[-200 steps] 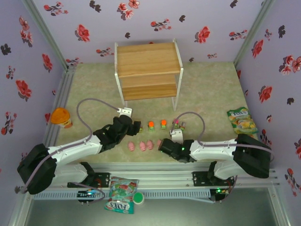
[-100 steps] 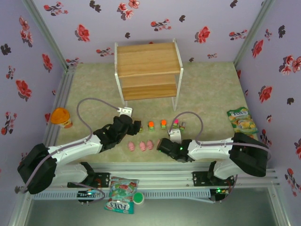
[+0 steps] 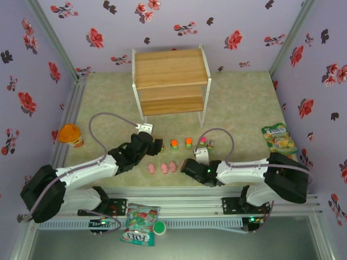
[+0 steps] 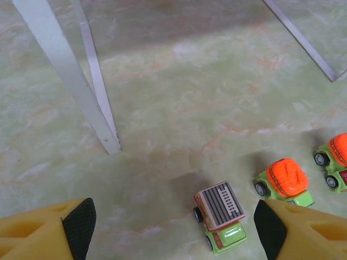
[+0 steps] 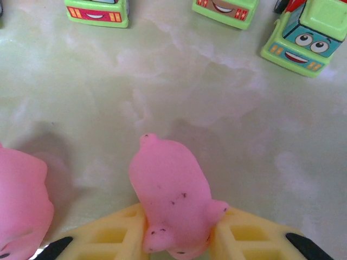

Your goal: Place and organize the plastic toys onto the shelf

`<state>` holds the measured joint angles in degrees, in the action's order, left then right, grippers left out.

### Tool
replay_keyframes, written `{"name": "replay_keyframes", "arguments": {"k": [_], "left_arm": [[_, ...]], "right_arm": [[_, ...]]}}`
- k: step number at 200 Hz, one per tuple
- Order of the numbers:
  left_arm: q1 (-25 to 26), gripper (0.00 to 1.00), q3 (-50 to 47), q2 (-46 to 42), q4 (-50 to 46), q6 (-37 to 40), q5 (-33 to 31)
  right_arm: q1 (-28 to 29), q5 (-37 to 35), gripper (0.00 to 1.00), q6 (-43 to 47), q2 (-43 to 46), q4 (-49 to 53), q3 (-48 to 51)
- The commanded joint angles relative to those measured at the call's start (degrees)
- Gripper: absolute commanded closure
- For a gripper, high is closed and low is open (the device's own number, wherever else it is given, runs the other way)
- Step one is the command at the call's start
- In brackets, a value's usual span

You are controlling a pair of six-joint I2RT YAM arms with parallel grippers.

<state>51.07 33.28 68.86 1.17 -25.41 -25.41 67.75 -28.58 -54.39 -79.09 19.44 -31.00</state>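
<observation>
In the right wrist view my right gripper (image 5: pixel 176 241) is closing on a pink pig (image 5: pixel 172 199), its yellow fingers (image 5: pixel 111 235) pressed against both flanks. A second pig (image 5: pixel 19 208) lies to its left, and three cars (image 5: pixel 303 31) line the far edge. From above, the right gripper (image 3: pixel 185 166) sits beside three pigs (image 3: pixel 162 167) on the mat. My left gripper (image 4: pixel 173 230) is open, low over a green car with a grey striped top (image 4: pixel 219 215); an orange-topped car (image 4: pixel 284 181) stands to its right. The two-tier wooden shelf (image 3: pixel 171 81) stands behind.
A white shelf leg (image 4: pixel 70 81) rises just ahead of the left gripper. An orange-lidded jar (image 3: pixel 70 134) stands by the left wall. One candy bag (image 3: pixel 278 138) lies at the right and another (image 3: pixel 140 222) on the front rail. More cars (image 3: pixel 188 143) stand in a row mid-mat.
My right gripper has edged left and is closing on the pink pig. The left arm has not moved.
</observation>
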Motion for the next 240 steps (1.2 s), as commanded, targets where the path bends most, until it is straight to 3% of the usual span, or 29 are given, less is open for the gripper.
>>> {"name": "replay_keyframes", "arguments": {"k": [1,36,91,142,240], "left_arm": [[0.37,0.19,1.8,0.6,-1.17,-0.08,0.24],[0.35,0.19,1.89,0.71,-1.08,-0.01,0.69],[0.37,0.19,2.34,1.75,-0.4,0.49,3.09],[0.37,0.19,2.76,2.65,-0.18,0.89,4.98],[0.35,0.21,3.37,2.46,-0.91,1.72,7.34]], "right_arm": [[-0.39,-2.42,0.72,0.14,0.57,1.46,0.33],[-0.35,-2.99,0.81,0.68,3.06,3.15,-0.33],[-0.37,-6.54,0.81,1.86,8.04,9.64,-5.38],[-0.83,-12.36,0.81,3.74,8.47,17.15,-15.98],[-9.12,-14.01,0.81,12.53,3.29,9.3,-28.14]]}}
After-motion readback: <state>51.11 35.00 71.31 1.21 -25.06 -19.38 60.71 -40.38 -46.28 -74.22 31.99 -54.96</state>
